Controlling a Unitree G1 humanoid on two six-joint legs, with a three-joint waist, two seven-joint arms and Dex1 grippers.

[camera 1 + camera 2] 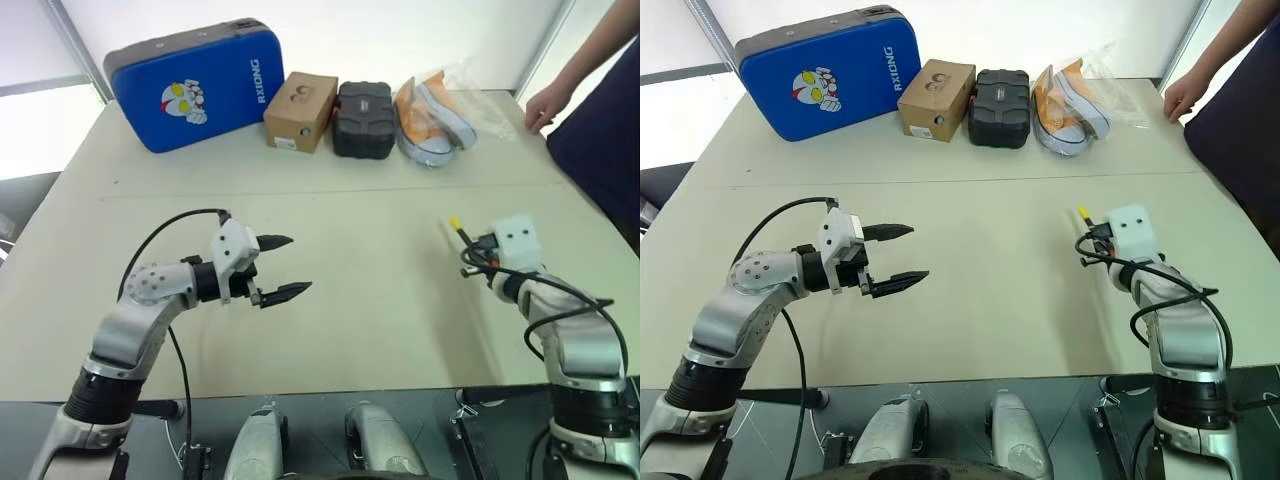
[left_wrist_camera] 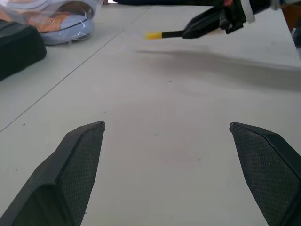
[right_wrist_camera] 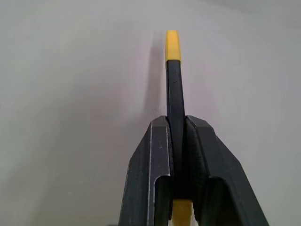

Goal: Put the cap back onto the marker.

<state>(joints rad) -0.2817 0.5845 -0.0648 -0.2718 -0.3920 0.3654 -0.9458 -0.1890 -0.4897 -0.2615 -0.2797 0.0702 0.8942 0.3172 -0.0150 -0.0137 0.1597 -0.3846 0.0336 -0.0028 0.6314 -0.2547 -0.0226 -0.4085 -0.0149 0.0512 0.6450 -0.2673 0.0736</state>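
The right gripper (image 3: 176, 122) is clamped tight on the marker (image 3: 174, 89), which juts out past its fingertips with the cap (image 3: 172, 45) already seated on the far end. In the left eye view this sits at the right of the frame, the yellow tip (image 1: 455, 223) pointing up and left above the table (image 1: 380, 300). A second patch of yellow shows low between the fingers in the right wrist view; it may be the marker's other end, though the view is too tight to be sure.

The left gripper (image 1: 283, 267), at centre left, stands spread wide with nothing between its fingers.

The marker looks light, stiff and slender, with a smooth barrel that could slip or pivot in a pinch. Mid-barrel, where it is gripped now, seems the soundest hold. The cap is tiny and probably press-fit, so it should be pushed straight along the axis.

Along the upper edge of the frame, a clear plastic bag (image 1: 470, 105) holds a pair of orange-lined shoes (image 1: 430, 120). Beside it stand a black case (image 1: 362, 118), a cardboard box (image 1: 300, 110) and a blue case (image 1: 195, 85), all closed, contents unseen. A person's hand (image 1: 545, 103) rests at the upper right.
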